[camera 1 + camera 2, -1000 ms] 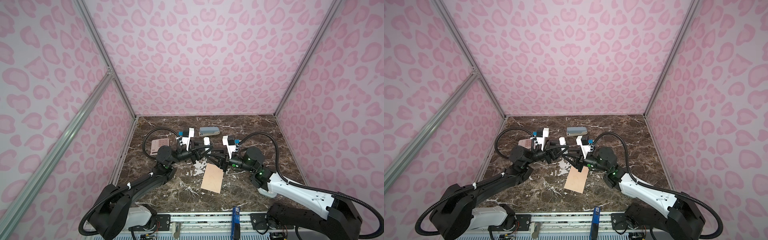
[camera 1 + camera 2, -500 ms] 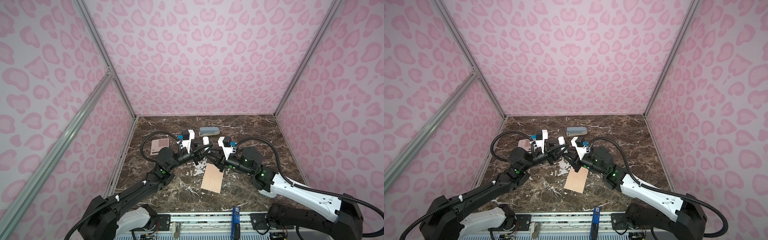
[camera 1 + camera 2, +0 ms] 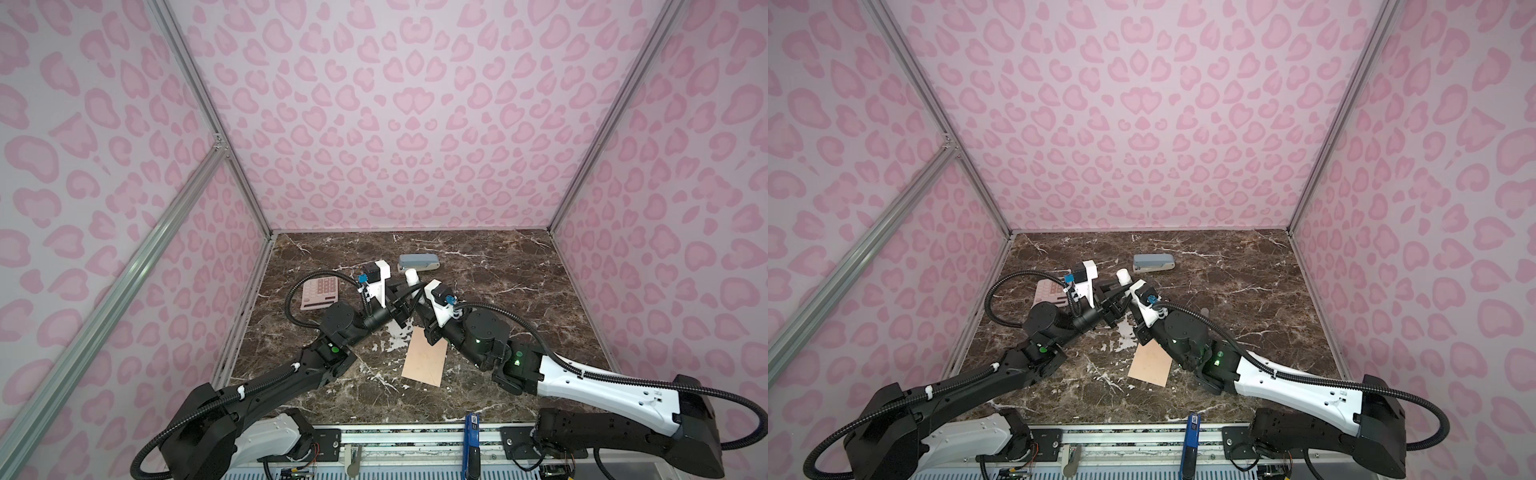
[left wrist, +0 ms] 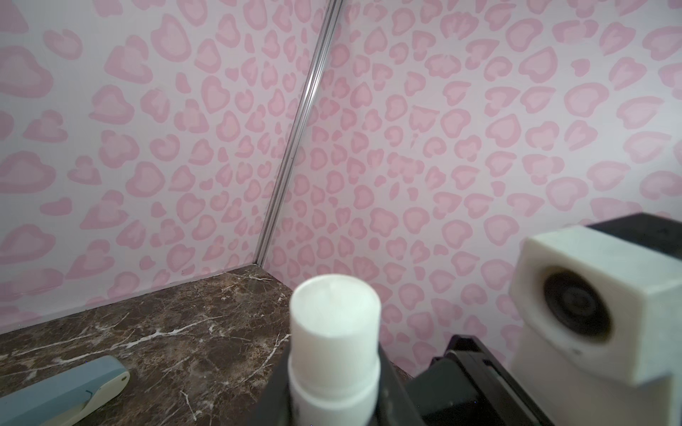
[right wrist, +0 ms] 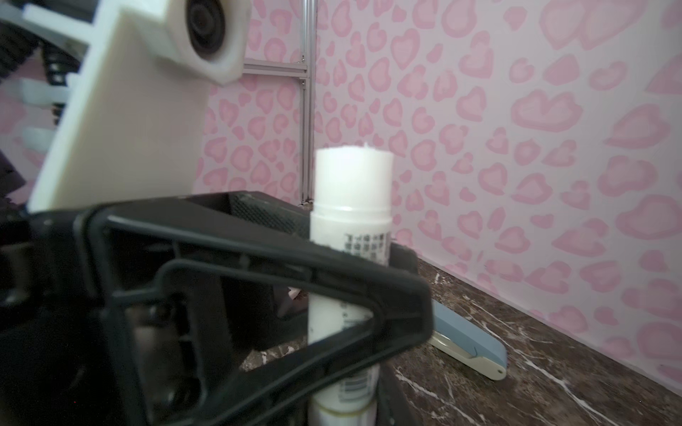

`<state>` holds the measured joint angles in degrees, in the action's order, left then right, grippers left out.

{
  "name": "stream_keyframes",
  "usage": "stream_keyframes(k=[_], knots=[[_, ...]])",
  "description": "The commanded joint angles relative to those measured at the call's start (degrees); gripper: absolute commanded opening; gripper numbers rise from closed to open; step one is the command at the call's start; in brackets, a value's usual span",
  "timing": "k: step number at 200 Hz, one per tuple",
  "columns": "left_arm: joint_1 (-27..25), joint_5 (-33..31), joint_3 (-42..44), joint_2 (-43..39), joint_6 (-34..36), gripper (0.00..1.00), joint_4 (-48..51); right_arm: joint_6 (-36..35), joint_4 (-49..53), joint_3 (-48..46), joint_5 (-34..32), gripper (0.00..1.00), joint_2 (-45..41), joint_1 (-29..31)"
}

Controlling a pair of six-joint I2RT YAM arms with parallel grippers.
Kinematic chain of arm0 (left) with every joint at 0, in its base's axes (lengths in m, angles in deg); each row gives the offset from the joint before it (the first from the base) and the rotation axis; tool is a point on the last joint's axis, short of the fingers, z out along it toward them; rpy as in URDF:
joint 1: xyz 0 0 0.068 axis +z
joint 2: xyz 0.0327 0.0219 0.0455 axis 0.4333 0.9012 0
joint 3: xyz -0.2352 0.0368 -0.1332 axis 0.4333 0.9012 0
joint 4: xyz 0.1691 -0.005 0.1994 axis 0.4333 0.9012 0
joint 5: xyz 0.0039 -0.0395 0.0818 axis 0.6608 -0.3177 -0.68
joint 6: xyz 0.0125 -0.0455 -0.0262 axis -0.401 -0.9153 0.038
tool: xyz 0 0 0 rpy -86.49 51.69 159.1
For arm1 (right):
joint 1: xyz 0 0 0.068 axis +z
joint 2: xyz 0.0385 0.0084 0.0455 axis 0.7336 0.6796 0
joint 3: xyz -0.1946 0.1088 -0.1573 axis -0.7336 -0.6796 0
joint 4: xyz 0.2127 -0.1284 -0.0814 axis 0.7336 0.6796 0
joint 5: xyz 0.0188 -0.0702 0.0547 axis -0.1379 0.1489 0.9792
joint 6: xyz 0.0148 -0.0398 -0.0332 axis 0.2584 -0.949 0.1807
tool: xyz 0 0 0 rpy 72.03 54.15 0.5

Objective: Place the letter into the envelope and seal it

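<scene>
White glue stick upright mid-frame, left gripper and right gripper both clamped on it, peach envelope flat just below.

The glue stick in the black left tool is white, the envelope near it peach, the bench white-veined brown.

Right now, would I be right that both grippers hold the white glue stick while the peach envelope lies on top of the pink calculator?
Not quite: the envelope lies flat on the marble table, apart from the calculator, as both top views show. The rest stands: the left gripper and the right gripper both hold the glue stick.
</scene>
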<state>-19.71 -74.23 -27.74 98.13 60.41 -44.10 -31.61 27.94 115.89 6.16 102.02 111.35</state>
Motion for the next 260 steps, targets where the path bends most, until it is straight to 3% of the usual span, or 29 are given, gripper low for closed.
stream_keyframes(k=[1, 43, 81, 106, 122, 140, 197, 225, 260], knots=[[-0.83, -0.77, -0.13, 0.93, -1.31, 0.04, -1.64, -5.69, -7.35, 0.7, -10.27, 0.13, 1.36, 2.59], [-1.11, -1.72, -1.02, 1.51, -1.31, 0.04, -1.87, -9.59, -11.24, 1.21, -18.53, 0.13, 4.32, 6.38], [-1.06, -2.03, -1.43, 1.34, -1.13, 0.04, -1.52, -10.06, -12.16, 1.59, -19.42, 0.14, 5.64, 7.38], [-1.13, -2.98, -1.29, 0.66, -0.59, 0.04, -0.65, -8.36, -11.35, 0.98, -16.99, 0.24, 4.59, 7.38], [-1.1, -3.88, -1.58, -0.18, 0.37, 0.04, 0.81, -7.0, -9.03, 0.22, -12.59, 0.38, 3.21, 7.22], [-1.0, -5.64, -1.65, -1.49, 1.64, 0.04, 2.71, -4.21, -5.79, -1.17, -6.81, 0.45, 1.23, 6.43], [3.57, -2.42, -0.4, -5.02, 0.79, 0.04, 4.38, 2.16, -0.59, -8.15, 12.38, 0.47, -8.11, -0.99], [6.81, 4.96, 0.47, -5.95, -1.58, 0.04, 2.75, 5.41, 0.17, -9.76, 25.01, 0.45, -10.81, -8.02], [11.02, 21.04, 0.18, -4.27, -6.84, 0.04, -1.82, 11.39, -3.53, -11.39, 39.94, 0.44, -11.67, -15.58]])
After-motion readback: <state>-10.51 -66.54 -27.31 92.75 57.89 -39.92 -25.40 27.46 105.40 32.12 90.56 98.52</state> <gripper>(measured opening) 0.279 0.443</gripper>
